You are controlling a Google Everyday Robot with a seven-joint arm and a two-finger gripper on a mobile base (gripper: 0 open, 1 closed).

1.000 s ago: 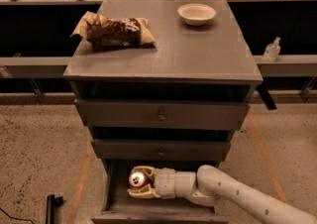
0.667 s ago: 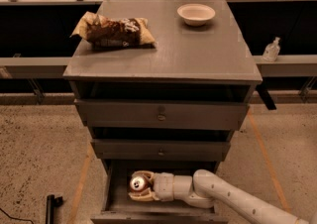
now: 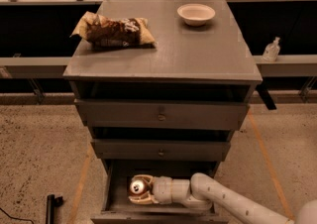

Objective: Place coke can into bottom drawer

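Note:
The coke can (image 3: 138, 186), red with a silver top, is held in my gripper (image 3: 140, 191) low inside the bottom drawer (image 3: 114, 193), which is pulled out at the foot of the grey cabinet. The can sits toward the drawer's left half, top facing up and toward the camera. The gripper's pale fingers (image 3: 139, 199) wrap around the can. My white arm (image 3: 223, 203) reaches in from the lower right. I cannot tell whether the can touches the drawer floor.
A brown chip bag (image 3: 113, 30) and a white bowl (image 3: 196, 14) lie on the cabinet top (image 3: 198, 54). Two knobbed drawers (image 3: 161, 115) are above the open one. A sanitizer bottle (image 3: 271, 49) stands on the right ledge. A dark object (image 3: 51, 205) lies on the floor at left.
The gripper with the can has moved down inside the bottom drawer. Nothing else has moved.

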